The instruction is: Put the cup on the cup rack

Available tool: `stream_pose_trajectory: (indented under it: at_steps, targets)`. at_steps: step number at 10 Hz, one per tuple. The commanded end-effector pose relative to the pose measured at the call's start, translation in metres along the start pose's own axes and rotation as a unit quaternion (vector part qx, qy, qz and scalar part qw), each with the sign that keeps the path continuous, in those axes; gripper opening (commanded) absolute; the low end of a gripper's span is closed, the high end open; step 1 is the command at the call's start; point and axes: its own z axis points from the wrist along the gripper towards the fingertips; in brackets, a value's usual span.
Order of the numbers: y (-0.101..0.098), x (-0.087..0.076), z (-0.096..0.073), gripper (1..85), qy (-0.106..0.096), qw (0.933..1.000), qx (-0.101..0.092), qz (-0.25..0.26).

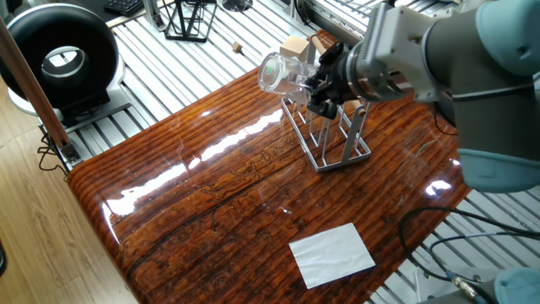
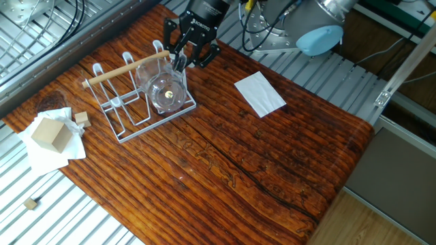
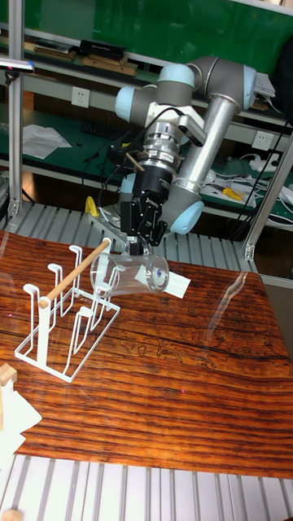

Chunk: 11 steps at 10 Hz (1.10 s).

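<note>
The cup (image 1: 275, 73) is a clear glass tumbler held on its side, its base facing away from the arm. My gripper (image 1: 312, 85) is shut on it. The cup hangs over the near end of the cup rack (image 1: 331, 139), a white wire rack with upright pegs and a light wooden rod. From the other side, the cup (image 2: 165, 92) shows among the pegs at the rack's (image 2: 126, 109) right end, below the gripper (image 2: 180, 63). In the tall view the cup (image 3: 133, 273) is tilted beside the rod, above the rack (image 3: 68, 329), under the gripper (image 3: 135, 246).
A white sheet of paper (image 1: 332, 253) lies near the table's front edge. A wooden block (image 2: 50, 133) on white paper and small wooden cubes (image 2: 82, 118) sit beyond the rack. A black wire stand (image 1: 187, 19) and a round black device (image 1: 59, 56) stand off the table.
</note>
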Motion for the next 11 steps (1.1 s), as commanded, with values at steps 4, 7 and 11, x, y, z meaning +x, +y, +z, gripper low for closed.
stream_pose_trajectory:
  at_steps: [4,7,11]
  targets:
    - [-0.007,-0.022,0.000,1.0,0.005,0.9988,0.034,-0.034]
    - [-0.008,-0.021,0.003,1.0,0.010,0.9987,0.037,-0.033]
    - [-0.013,-0.025,0.004,1.0,0.011,0.9975,0.051,-0.048]
